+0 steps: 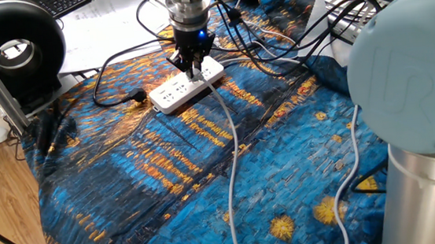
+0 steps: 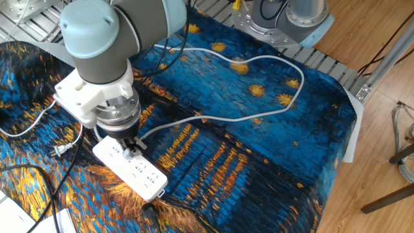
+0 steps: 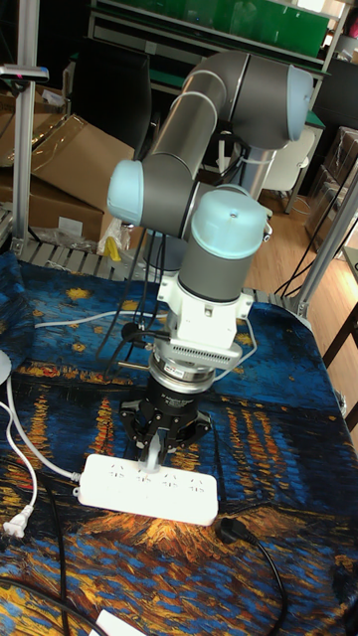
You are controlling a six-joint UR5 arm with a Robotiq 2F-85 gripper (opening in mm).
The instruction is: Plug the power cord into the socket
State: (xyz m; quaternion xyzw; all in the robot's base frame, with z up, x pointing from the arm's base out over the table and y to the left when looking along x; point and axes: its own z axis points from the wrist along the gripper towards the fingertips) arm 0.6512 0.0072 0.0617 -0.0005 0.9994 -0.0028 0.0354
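Fingers (image 3: 151, 455) pinch the plug of the power cord (image 2: 213, 120) right over the socket (image 3: 149, 488), low in the tall view. We should keep the gripper (image 1: 189, 64) upright and press straight down — no twisting — until it seats.

Blue-and-gold painted cloth (image 1: 284, 156) under the socket (image 1: 186, 85) and power cord (image 1: 231, 152).

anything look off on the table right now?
Nothing damaged or spilled. The socket lies flat on the cloth, with the gripper over its middle, fingers closed on the power cord. Only untidy bits: a loose black plug beside the strip and a spare white plug lying unplugged.
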